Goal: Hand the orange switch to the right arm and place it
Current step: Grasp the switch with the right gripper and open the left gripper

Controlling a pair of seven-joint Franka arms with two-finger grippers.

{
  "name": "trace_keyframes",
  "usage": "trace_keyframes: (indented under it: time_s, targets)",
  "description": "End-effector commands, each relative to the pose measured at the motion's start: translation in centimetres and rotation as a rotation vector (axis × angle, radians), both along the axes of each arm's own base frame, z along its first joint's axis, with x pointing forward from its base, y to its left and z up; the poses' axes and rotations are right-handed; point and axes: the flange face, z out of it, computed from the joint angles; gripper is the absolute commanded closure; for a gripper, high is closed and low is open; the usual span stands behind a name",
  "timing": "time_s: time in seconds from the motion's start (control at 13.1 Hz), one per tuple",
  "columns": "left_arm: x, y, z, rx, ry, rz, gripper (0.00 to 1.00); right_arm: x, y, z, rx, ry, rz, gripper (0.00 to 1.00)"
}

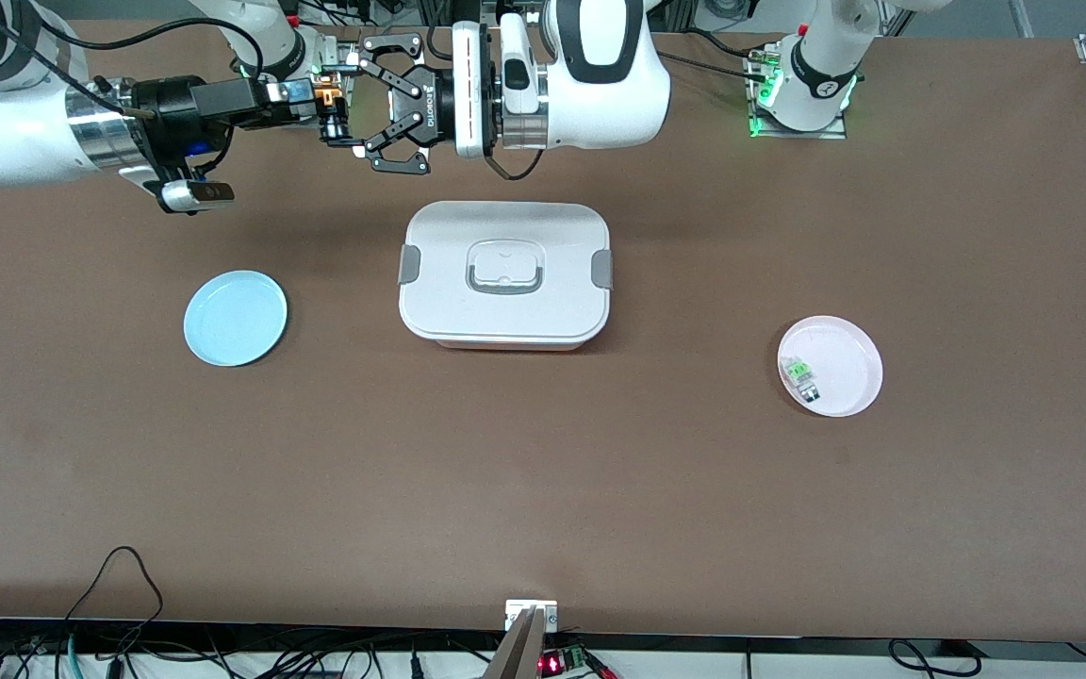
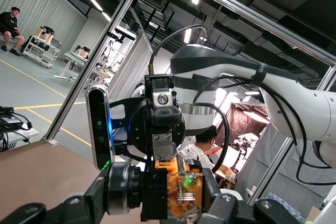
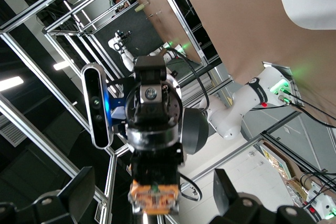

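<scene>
My two grippers meet tip to tip in the air, over the table near the robots' bases. The orange switch point(image 1: 324, 94) sits between them. My right gripper point(image 1: 332, 106), on the arm with the silver wrist, is open around it with its slim black fingers. My left gripper point(image 1: 361, 102), marked ROBOTIQ, holds the switch with its linkage fingers. In the left wrist view the switch point(image 2: 181, 192) shows orange with coppery contacts, between black fingers. It also shows in the right wrist view point(image 3: 155, 198).
A white lidded container point(image 1: 505, 273) stands mid-table, nearer the front camera than the grippers. A light blue plate point(image 1: 235, 318) lies toward the right arm's end. A pink plate point(image 1: 859, 354) with a small clear-and-green component point(image 1: 799, 372) lies toward the left arm's end.
</scene>
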Motion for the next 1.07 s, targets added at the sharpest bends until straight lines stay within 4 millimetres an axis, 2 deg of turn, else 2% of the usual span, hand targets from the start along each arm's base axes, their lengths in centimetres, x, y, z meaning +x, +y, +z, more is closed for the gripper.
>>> trace_keyframes:
  time_s: [0.0,0.15,0.46,0.61,0.91,0.99]
  targets:
    - [0.14,-0.53,0.48,-0.019,0.016,0.017,1.0,-0.56,1.14,-0.08,-0.004,0.019,-0.021,0.01]
    - [0.14,-0.53,0.49,-0.018,0.014,0.017,1.0,-0.48,1.18,-0.06,0.003,0.025,-0.022,0.12]
    - [0.23,-0.47,0.49,-0.018,0.014,0.018,1.0,-0.21,1.22,-0.33,0.002,0.053,-0.02,0.72]
    - [0.2,-0.46,0.41,-0.018,0.016,0.018,1.0,-0.21,1.24,-0.25,0.003,0.051,-0.018,0.95]
    - [0.13,-0.47,0.22,-0.03,0.043,0.027,1.0,-0.17,1.17,-0.32,0.004,0.053,-0.018,1.0]
    - [0.09,-0.46,0.3,-0.037,0.055,0.031,0.94,-0.17,1.17,-0.32,0.004,0.053,-0.018,1.0]
